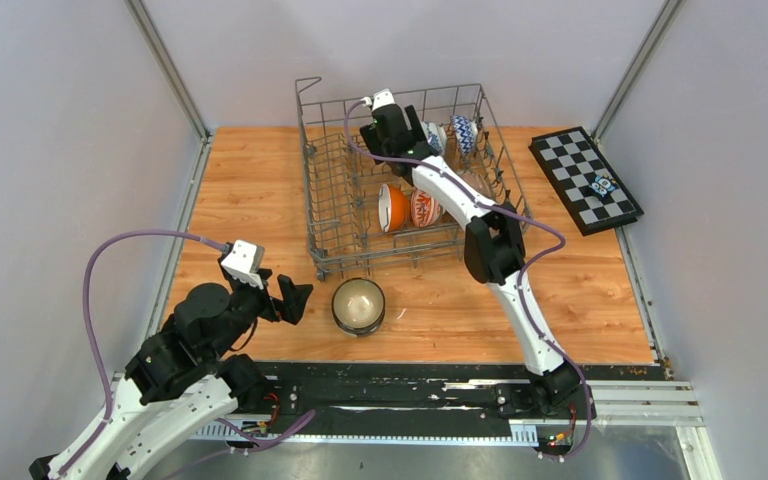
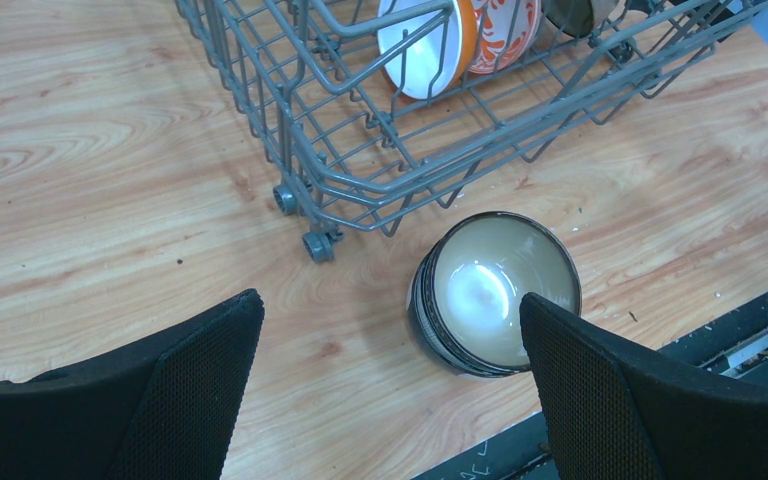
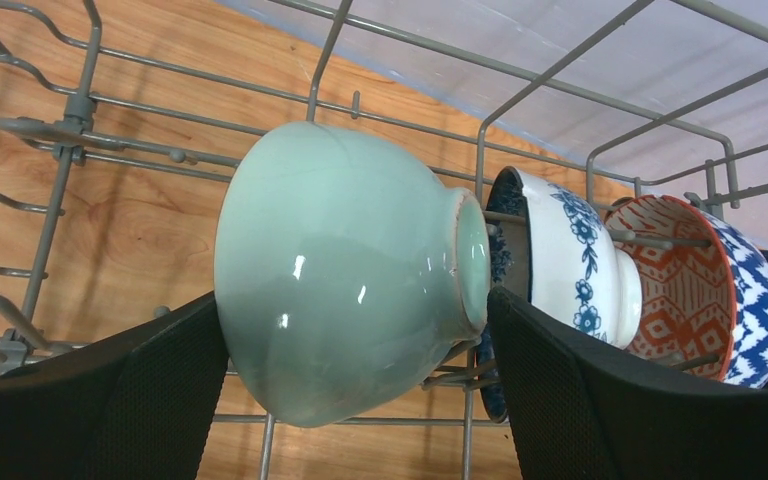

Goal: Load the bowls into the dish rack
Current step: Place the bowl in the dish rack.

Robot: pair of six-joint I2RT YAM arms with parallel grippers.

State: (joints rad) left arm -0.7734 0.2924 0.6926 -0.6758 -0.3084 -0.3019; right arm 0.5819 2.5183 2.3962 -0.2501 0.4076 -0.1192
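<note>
Wooden table (image 1: 250, 190) holds your dish rack (image 1: 307, 170); a chessboard (image 1: 585, 180) sits far right. Your left end effector (image 2: 390, 303) gapes wide and empty near the beige bowl (image 2: 500, 290), which is just outside the rack. Your right end effector (image 3: 355, 300) brackets the green bowl (image 3: 330, 230) inside the rack; you cannot tell if it grips. From above the arm mostly covers that bowl; the right wrist view shows it just beside a blue-flowered bowl (image 3: 570, 250).

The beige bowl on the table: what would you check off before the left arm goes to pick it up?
1. Left gripper open: ok, fingers spread wide.
2. Beige bowl upright on the table, outside the dish rack: ok.
3. Bowl centred between the fingers: not ok, it sits off under one finger.
4. Free tines in the rack's near-left part: ok.
5. Right gripper free of the pale green bowl: cannot tell; the bowl sits between its fingers.
</note>
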